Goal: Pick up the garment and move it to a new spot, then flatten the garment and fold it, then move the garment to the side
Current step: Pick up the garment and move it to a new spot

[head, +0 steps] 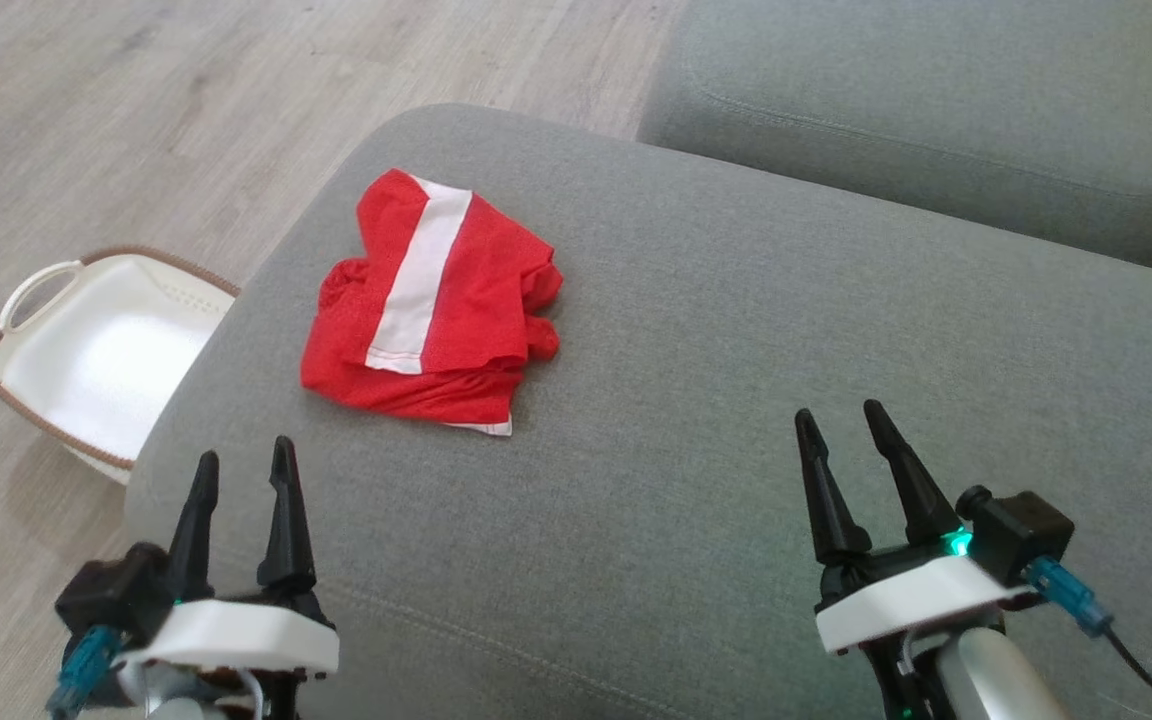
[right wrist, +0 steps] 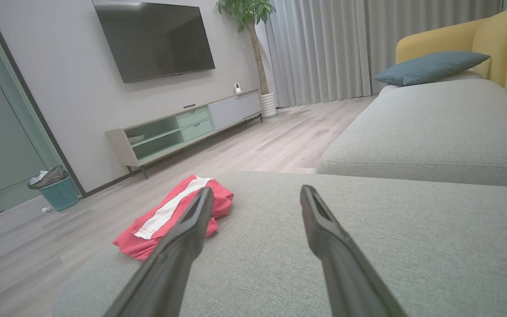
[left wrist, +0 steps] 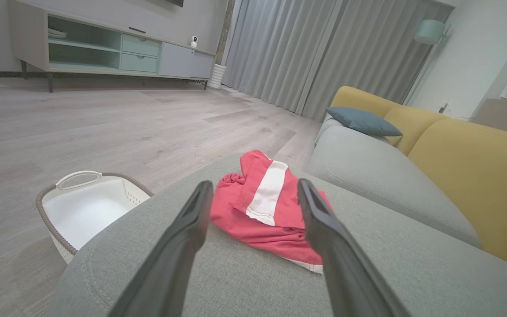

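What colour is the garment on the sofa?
Red with a white stripe; the garment shows best in the head view.

The head camera looks steeply down on the red garment from above its near side, with the grey seat cushion spread beneath and a white basket on the floor to the garment's left. The left wrist camera sits low over the same cushion, close to the garment, facing it squarely — curtains and a TV cabinet rise far beyond it. The right wrist camera, equally low, stands farther from the garment and off to its right, facing past it toward the wall-hung television. All three views share the garment and cushion.
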